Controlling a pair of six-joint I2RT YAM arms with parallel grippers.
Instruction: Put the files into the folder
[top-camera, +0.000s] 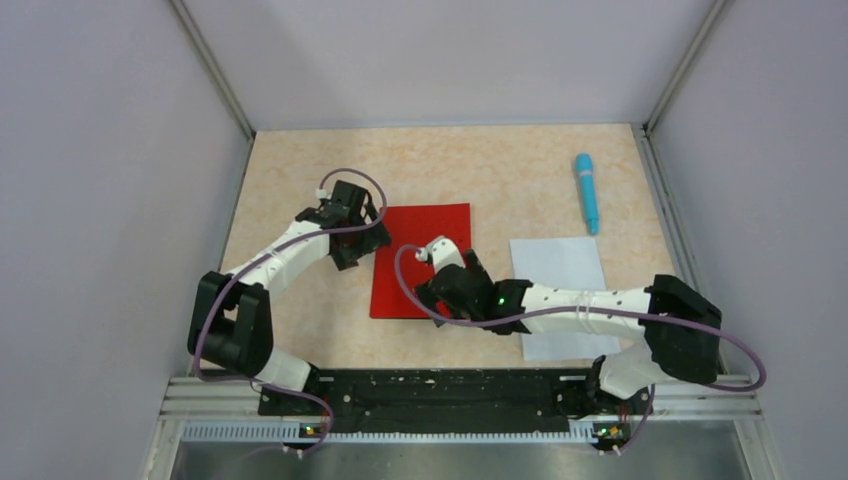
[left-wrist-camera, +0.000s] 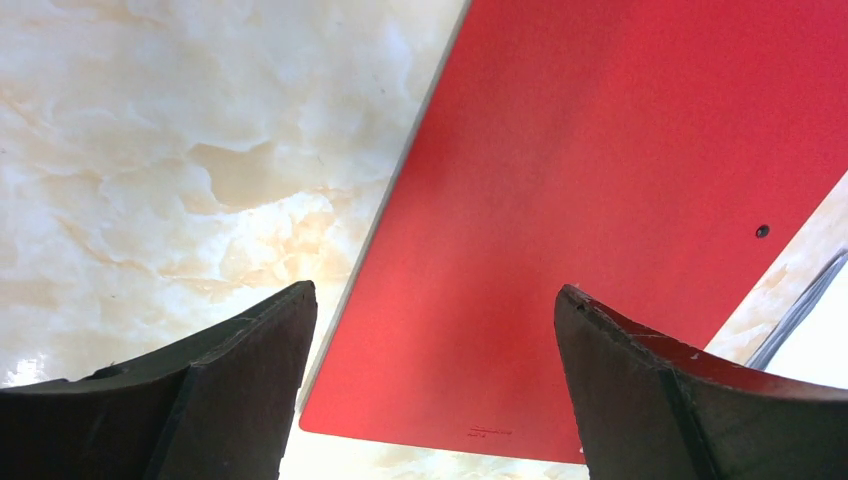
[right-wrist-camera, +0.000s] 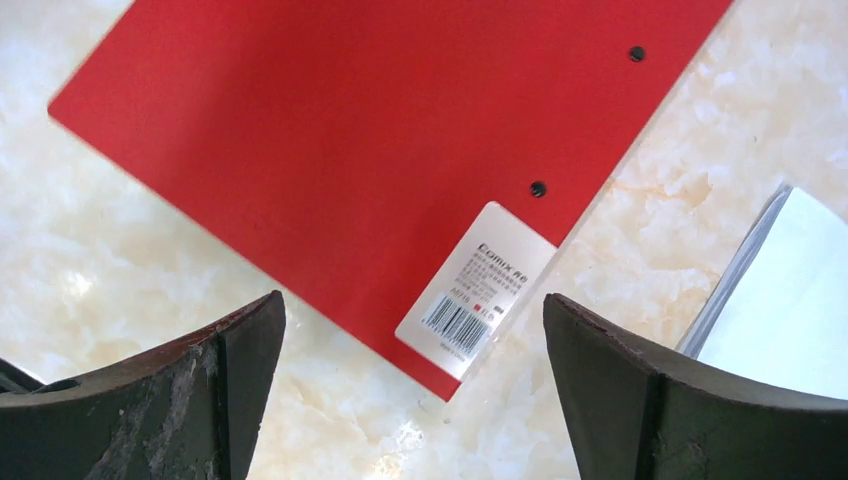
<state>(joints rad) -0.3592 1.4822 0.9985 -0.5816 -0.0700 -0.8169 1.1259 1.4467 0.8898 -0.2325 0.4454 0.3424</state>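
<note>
Folder (top-camera: 430, 225) lies closed, red side up, flat at mid-table. Files (top-camera: 560, 262) sit just right of it, apart. Your left gripper (left-wrist-camera: 435, 295) hangs over its left edge, jaws spread, empty. Your right gripper (right-wrist-camera: 412, 300) hangs over the labelled corner, jaws spread, empty.

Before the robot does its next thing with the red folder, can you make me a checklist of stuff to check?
1. The folder lies flat and closed: ok.
2. The left gripper is open and empty, over the folder's left edge: ok.
3. The right gripper is open and empty, over the corner with the label: ok.
4. The files lie right of the folder, not touching it: ok.
5. The files are inside the folder: not ok.
6. The pen is far from the folder: ok.
</note>
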